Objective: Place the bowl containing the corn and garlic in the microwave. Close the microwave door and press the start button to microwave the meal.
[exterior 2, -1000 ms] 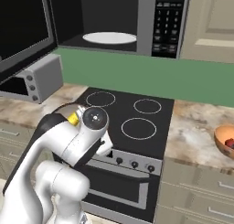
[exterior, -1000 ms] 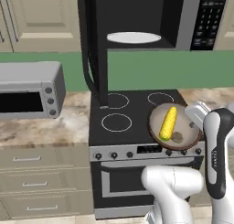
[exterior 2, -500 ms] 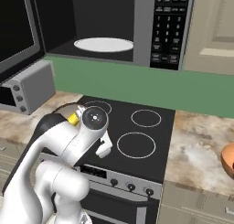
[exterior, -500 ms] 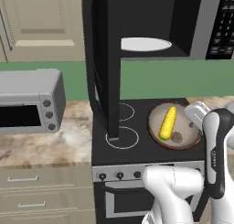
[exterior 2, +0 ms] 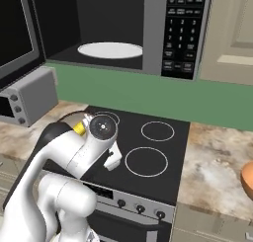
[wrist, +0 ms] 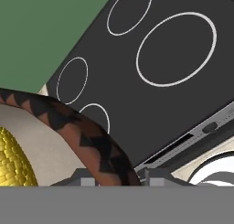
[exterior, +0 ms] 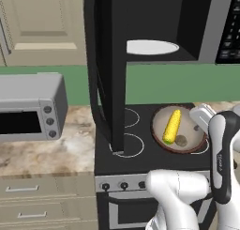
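Closer framing of the stove (exterior: 154,163) and microwave (exterior 2: 148,28) than half a second ago is noted in both base views, so the base is judged to have driven forward; the bowl (exterior: 179,129) is seen at much the same place beside the wrist. The bowl is held above the stove's right side, below and slightly right of the microwave cavity, with the corn (exterior: 171,126) lying across it and the garlic (exterior: 181,140) just beside the cob's near end. In the hand view the gripper (wrist: 115,178) is pinched on the bowl's dark rim, the rim passing between the two tips. The door (exterior: 110,69) stands wide open, edge-on left of the cavity, and the white turntable (exterior: 153,47) is bare. The step in hand is judged to be the carry up to the cavity. It would be done well by keeping the bowl level so the cob is not rolled out, lifting until the bowl's underside is above the cavity floor before any move inward, and keeping right of the door's edge. Part of the bowl's right rim is hidden by the forearm in the left base view; in the right base view the bowl is almost wholly hidden behind the arm. The keypad (exterior 2: 182,33) labels are too small to read, so the start button cannot be picked out.
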Tool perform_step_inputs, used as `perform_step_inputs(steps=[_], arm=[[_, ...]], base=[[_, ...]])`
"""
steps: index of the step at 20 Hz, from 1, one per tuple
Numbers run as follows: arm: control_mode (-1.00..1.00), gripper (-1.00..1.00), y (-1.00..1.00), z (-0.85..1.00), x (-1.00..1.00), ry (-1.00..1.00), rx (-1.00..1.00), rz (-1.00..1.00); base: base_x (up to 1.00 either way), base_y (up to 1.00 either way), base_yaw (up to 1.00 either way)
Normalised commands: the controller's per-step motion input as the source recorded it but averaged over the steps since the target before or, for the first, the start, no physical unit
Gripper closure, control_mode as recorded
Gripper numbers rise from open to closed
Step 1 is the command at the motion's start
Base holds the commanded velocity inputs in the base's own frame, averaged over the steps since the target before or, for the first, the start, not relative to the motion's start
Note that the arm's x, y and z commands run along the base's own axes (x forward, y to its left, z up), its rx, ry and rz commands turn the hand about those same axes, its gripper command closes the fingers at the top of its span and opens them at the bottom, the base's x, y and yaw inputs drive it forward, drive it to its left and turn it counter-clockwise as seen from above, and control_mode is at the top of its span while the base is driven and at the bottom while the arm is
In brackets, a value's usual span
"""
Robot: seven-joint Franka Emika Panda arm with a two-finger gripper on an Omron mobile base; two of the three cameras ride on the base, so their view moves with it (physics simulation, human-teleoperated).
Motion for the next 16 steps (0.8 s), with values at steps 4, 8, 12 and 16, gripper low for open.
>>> perform_step_inputs(steps=[4,8,12,16], arm=[[1.0,1.0,0.0,0.0,0.0,0.0,0.0,0.0],[1.0,1.0,0.0,0.0,0.0,0.0,0.0,0.0],[1.0,1.0,0.0,0.0,0.0,0.0,0.0,0.0],[1.0,1.0,0.0,0.0,0.0,0.0,0.0,0.0]], base=[[0.11,0.0,0.15],[0.0,0.0,0.21],[0.02,0.0,0.24],[0.11,0.0,0.25]])
